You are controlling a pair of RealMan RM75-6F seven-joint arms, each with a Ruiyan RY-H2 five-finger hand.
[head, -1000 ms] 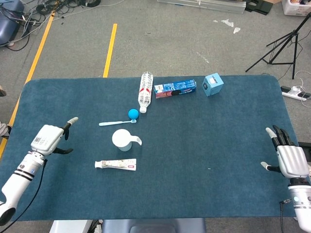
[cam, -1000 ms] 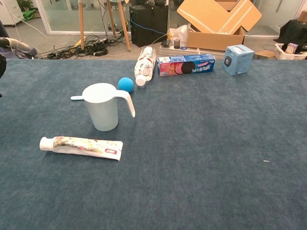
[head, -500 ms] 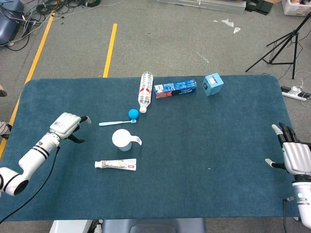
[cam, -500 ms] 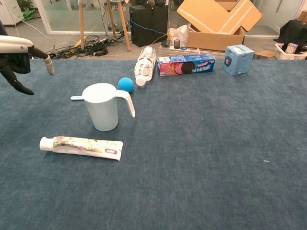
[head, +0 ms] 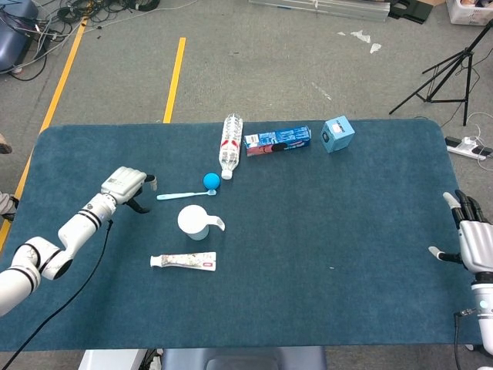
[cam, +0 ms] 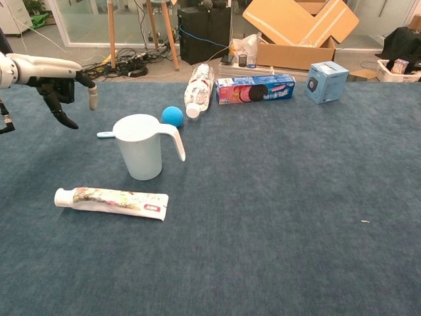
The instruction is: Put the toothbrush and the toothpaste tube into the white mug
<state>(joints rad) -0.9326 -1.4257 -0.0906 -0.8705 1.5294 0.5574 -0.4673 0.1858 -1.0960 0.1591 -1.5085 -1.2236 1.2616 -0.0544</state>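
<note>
The left hand (head: 125,185) hovered empty, fingers parted, just left of the toothbrush (head: 185,195), evidently lined up with the handle end for a pickup. The toothbrush lay flat just behind the upright white mug (head: 196,222), the toothpaste tube (head: 183,261) flat just in front; neither was yet inside. Far right, the right hand (head: 476,245) hovered open and empty, well apart.

A blue-carpeted worktop (head: 331,231) stands on a grey floor (head: 254,69) with yellow lines (head: 174,81); a tripod (head: 451,73) far right, cardboard boxes (cam: 299,29) behind.
</note>
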